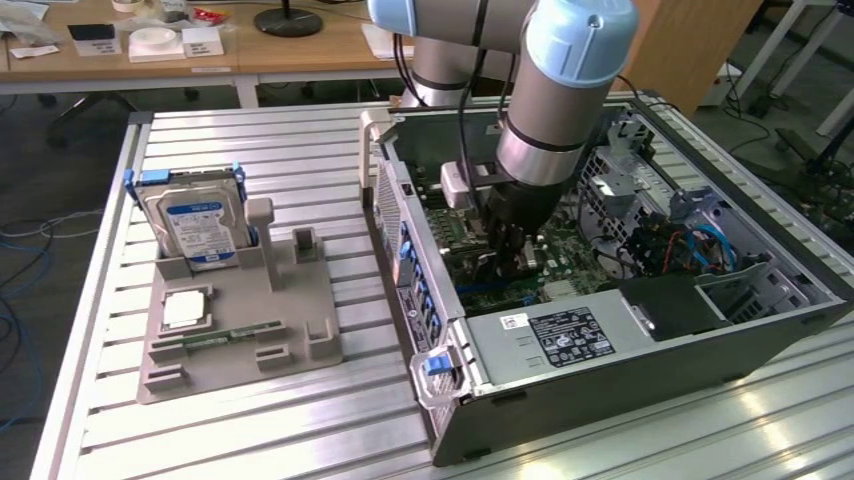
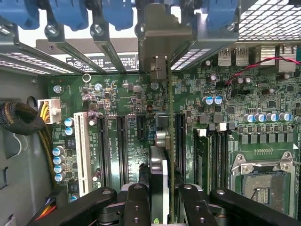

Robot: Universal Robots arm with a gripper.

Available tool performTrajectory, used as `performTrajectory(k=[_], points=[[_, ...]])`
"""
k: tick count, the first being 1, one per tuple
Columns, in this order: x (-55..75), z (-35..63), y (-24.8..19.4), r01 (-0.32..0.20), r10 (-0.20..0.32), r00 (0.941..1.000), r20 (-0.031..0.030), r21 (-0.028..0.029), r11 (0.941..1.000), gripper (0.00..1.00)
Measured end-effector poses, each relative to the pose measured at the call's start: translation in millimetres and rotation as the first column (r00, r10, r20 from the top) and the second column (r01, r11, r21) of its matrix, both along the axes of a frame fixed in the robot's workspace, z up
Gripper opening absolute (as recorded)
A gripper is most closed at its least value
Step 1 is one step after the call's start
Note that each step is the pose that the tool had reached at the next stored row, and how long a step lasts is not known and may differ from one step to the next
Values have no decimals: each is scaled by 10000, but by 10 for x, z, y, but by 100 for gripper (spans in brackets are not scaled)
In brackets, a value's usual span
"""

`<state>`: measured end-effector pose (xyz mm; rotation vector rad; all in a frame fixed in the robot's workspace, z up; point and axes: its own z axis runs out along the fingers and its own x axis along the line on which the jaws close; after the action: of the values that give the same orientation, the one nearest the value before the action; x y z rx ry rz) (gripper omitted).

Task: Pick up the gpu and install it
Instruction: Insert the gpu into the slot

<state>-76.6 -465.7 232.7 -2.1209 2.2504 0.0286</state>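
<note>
My pincer (image 2: pixel 160 200) grips the gpu (image 2: pixel 162 155) edge-on, jaws closed on the card, deep inside the open computer case (image 1: pixel 747 330) on the worktop (image 1: pixel 267 420); the card stands upright above the green motherboard (image 2: pixel 127 94), its metal bracket (image 2: pixel 162 35) against the rear slot openings; a hard drive (image 1: pixel 198 225) sits in the grey holder (image 1: pixel 240 340).

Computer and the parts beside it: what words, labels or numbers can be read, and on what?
No text reads clearly.
Hard drive: blue-white label, print too small.
Power supply: black label and white sticker, too small.
Motherboard: white print, blurred.
Sticker on the case wall: blurred.
Gpu, edge-on: nothing readable.
</note>
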Motion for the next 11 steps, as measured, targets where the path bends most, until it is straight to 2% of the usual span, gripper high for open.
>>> performTrajectory(k=[9, 11], points=[[-2, -83, 2, -4, 4, 10000, -91, -3, 10000, 28], [-2, -93, 2, -3, 3, 10000, -93, -1, 10000, 28]])
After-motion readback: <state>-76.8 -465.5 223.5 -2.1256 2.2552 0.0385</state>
